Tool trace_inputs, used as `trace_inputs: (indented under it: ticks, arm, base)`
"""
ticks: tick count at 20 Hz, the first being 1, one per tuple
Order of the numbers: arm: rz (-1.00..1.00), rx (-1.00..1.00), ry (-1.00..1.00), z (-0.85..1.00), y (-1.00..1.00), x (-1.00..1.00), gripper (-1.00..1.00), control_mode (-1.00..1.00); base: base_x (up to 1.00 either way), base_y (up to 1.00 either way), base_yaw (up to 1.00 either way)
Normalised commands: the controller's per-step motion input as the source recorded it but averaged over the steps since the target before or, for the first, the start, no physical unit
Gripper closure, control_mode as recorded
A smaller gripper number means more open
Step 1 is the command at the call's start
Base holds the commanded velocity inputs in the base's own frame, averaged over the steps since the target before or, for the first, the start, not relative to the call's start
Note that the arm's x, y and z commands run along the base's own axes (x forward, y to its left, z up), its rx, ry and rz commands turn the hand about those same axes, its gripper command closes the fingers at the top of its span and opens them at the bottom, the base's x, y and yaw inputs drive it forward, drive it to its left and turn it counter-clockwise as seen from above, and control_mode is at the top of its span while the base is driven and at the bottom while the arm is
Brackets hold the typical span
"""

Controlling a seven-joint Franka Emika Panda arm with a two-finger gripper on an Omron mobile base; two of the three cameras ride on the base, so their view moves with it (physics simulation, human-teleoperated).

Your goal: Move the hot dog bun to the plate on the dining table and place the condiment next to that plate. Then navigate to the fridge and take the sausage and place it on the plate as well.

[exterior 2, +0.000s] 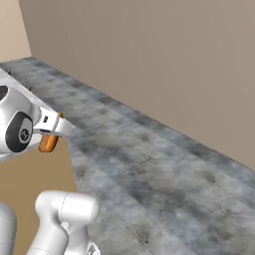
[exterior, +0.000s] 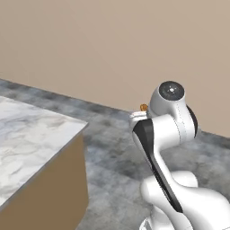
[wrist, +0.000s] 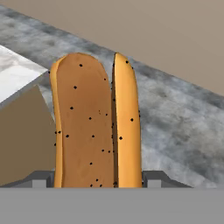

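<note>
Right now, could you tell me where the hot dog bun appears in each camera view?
Left base view: bun, a small orange tip peeking out behind the arm's upper joint.
Right base view: bun, left of centre, hanging below the gripper.
Hand view: bun, centre, upright between the fingertips.
Shared landmark: marble counter corner.

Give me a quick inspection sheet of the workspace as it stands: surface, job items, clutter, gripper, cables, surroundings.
Surface: a marble counter top with brown sides stands to the arm's left; nothing seen on the part in view.
Job's things: the hot dog bun is carried in the air, its lengthwise split facing the hand camera; it also shows as an orange-brown end below the hand in the right base view.
Clutter: nothing seen.
Grippers: the gripper is shut on the hot dog bun, one finger at each side of it.
Cables: nothing seen.
Surroundings: mottled grey floor and a plain beige wall.
</note>
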Motion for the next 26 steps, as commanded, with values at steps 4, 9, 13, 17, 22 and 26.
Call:
trace_inputs:
  ticks: [4, 9, 13, 17, 22, 26]
  arm:
    - [0.0, 0.0, 0.0, 0.0, 0.0, 0.0, 1.0, 1.0]
    - [0.0, 0.0, 0.0, 0.0, 0.0, 0.0, 1.0, 1.0]
    - [0.0, 0.0, 0.0, 0.0, 0.0, 0.0, 1.0, 1.0]
    - [0.0, 0.0, 0.0, 0.0, 0.0, 0.0, 1.0, 1.0]
    - [0.0, 0.0, 0.0, 0.0, 0.0, 0.0, 1.0, 1.0]
    - [0.0, 0.0, 0.0, 0.0, 0.0, 0.0, 1.0, 1.0]
  base:
    - [1.0, -0.52, 0.3]
    - [1.0, -0.37, 0.37]
    - [1.0, -0.2, 0.45]
    - [1.0, -0.22, 0.47]
    - [0.95, -0.39, 0.42]
    - [0.84, -0.65, 0.35]
